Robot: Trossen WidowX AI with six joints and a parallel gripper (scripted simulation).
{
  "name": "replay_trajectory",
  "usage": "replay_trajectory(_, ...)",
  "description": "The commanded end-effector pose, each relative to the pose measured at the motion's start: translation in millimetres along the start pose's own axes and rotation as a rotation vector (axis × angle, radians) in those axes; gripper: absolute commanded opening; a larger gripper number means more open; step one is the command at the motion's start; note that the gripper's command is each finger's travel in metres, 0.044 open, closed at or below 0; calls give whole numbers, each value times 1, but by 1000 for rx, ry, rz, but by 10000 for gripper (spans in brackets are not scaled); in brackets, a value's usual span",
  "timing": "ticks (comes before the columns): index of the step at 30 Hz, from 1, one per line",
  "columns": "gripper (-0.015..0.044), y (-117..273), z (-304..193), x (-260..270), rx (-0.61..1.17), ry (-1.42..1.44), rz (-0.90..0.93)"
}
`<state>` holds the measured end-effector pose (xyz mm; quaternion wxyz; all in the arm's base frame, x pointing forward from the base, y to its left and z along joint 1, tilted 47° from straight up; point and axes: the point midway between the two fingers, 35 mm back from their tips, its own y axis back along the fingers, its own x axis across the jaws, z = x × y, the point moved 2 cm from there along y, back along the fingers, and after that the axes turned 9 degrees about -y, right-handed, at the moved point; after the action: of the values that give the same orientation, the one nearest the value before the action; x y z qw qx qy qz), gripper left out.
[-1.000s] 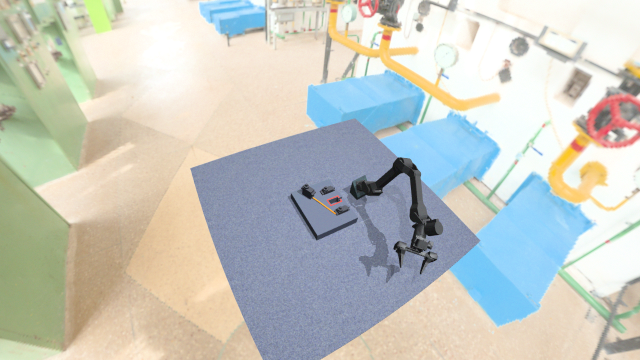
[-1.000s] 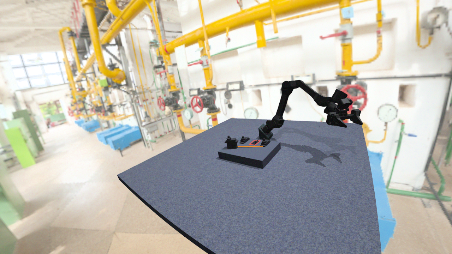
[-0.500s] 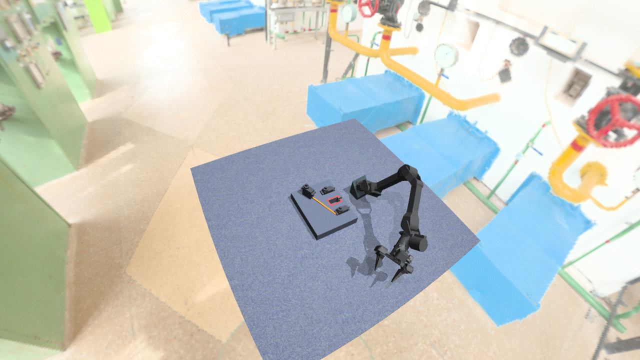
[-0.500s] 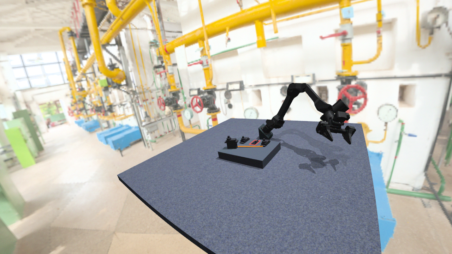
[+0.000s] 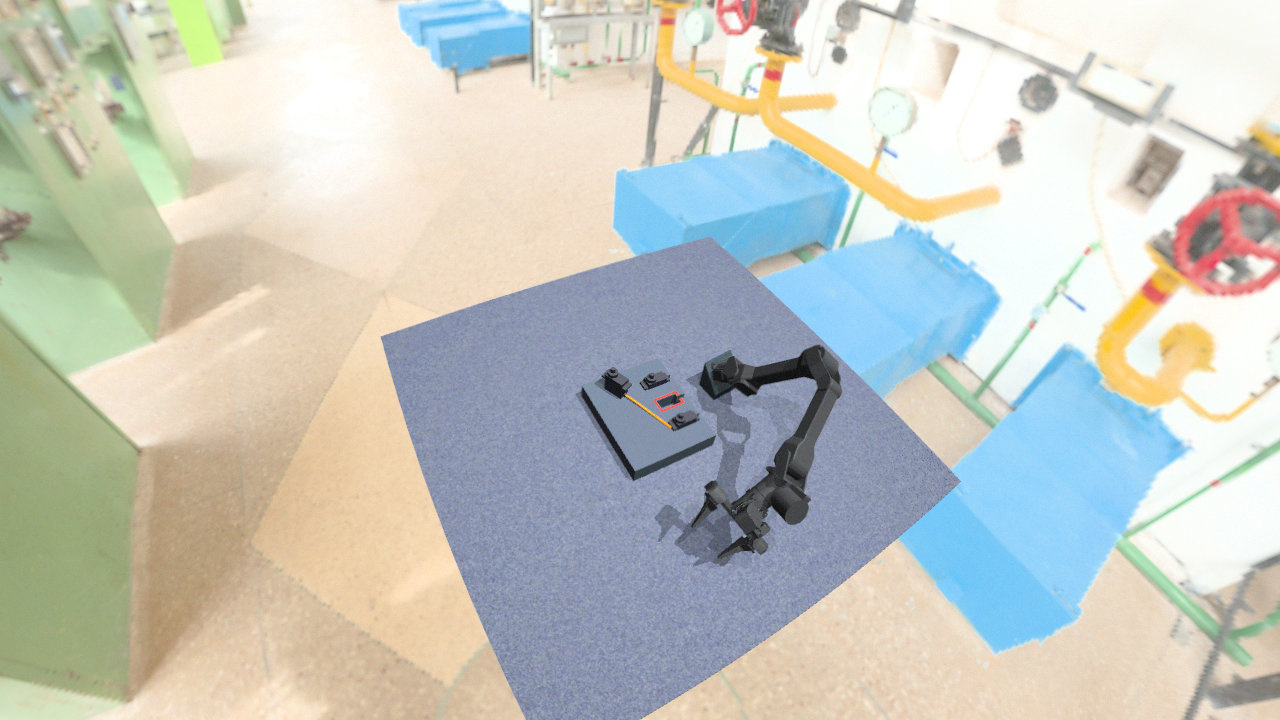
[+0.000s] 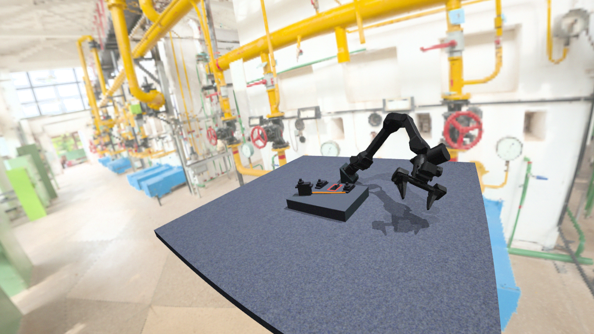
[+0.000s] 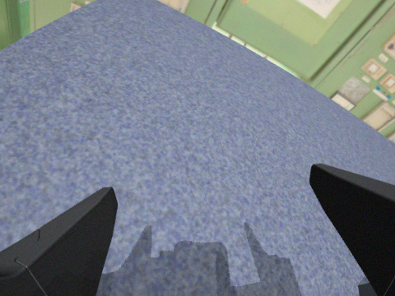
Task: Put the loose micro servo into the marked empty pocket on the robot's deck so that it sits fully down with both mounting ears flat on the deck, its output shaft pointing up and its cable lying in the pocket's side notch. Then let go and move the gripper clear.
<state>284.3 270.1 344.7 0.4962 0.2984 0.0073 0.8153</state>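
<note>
The loose micro servo (image 5: 614, 382) (image 6: 305, 188) is black and stands upright, shaft up, on top of the grey deck (image 5: 637, 452) (image 6: 317, 201), near its left corner. Its orange cable (image 5: 646, 409) (image 6: 328, 192) runs straight over the deck towards a seated servo. The marked pocket (image 5: 668, 402) (image 6: 335, 187), outlined in red, is empty, with a dark side notch. My gripper (image 5: 708, 541) (image 6: 416, 203) (image 7: 214, 184) is wide open and empty. It hangs above the mat, well off the deck on its front right side. The wrist view shows no servo or deck.
Two seated servos, one (image 5: 655, 380) (image 6: 320, 183) and another (image 5: 685, 418) (image 6: 348, 187), flank the pocket. The arm's base (image 5: 717, 373) (image 6: 348, 174) stands close behind the deck. The blue mat (image 5: 537, 537) (image 6: 290, 266) (image 7: 185, 103) ends at an edge beyond the gripper.
</note>
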Motion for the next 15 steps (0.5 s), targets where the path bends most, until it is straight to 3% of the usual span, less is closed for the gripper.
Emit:
replay_trajectory(1,440,-18,-5,-26,56,1,-69)
replay_trajectory(15,440,-60,-25,-129,278,-68,-312)
